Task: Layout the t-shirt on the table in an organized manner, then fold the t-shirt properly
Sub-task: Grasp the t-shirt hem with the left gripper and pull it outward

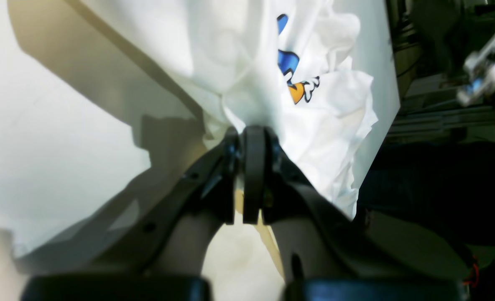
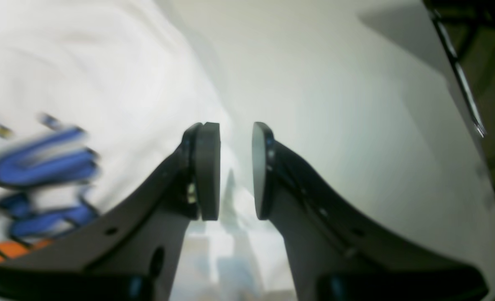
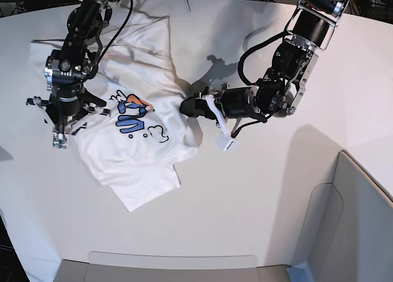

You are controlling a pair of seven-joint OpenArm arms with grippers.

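One t-shirt (image 3: 132, 141), two grippers, one table (image 3: 258, 202).
T-shirt lies rumpled, print up, on the table's left half in base view. Left gripper (image 1: 253, 138) pinched tight on a bunched shirt edge, seen clearly only in left wrist view. Right gripper (image 2: 236, 167) half open, holding nothing, above the shirt's edge; right wrist view alone shows the gap.
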